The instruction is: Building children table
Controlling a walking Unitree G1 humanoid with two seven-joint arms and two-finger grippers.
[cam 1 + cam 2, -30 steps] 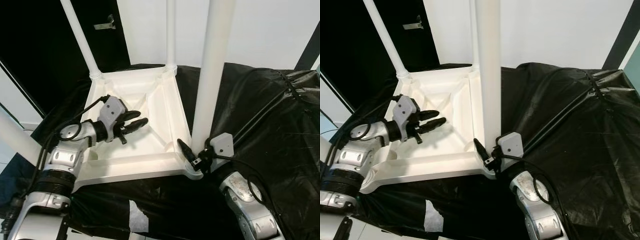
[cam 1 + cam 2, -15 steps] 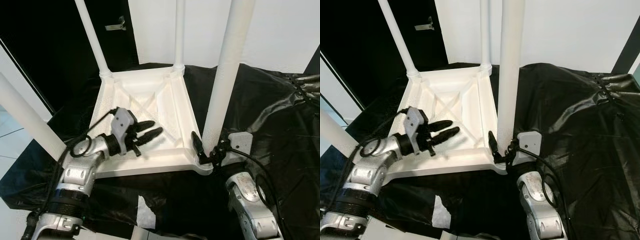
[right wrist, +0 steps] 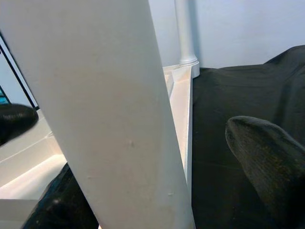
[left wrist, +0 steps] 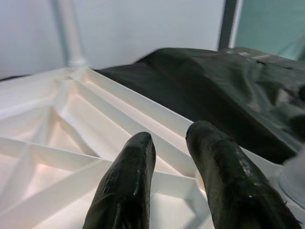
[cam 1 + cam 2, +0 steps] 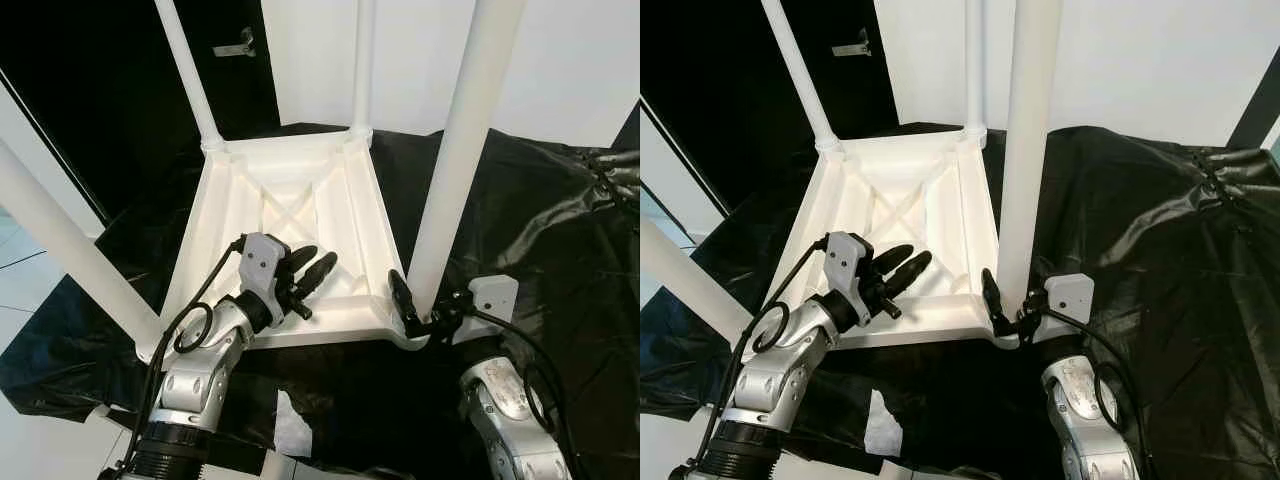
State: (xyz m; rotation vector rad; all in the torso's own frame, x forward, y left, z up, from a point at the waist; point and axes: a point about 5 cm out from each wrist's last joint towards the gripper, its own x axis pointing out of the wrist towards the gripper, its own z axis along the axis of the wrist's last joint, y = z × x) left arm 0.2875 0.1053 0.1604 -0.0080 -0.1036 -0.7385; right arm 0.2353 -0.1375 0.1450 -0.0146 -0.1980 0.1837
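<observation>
The white children's table (image 5: 290,200) lies upside down on a black sheet (image 5: 540,230), its legs pointing up. The right claw (image 5: 418,308) stands open around the near right leg (image 5: 455,170) at its base. The left claw (image 5: 310,272), fingers slightly spread and holding nothing, hovers over the ribbed underside.

Two silver, ribbed arms carry looping black cables; each tool — left tool (image 5: 310,272), right tool (image 5: 418,308) — pairs long, rounded black fingers (image 4: 128,191) with a pale grey wrist housing.
</observation>
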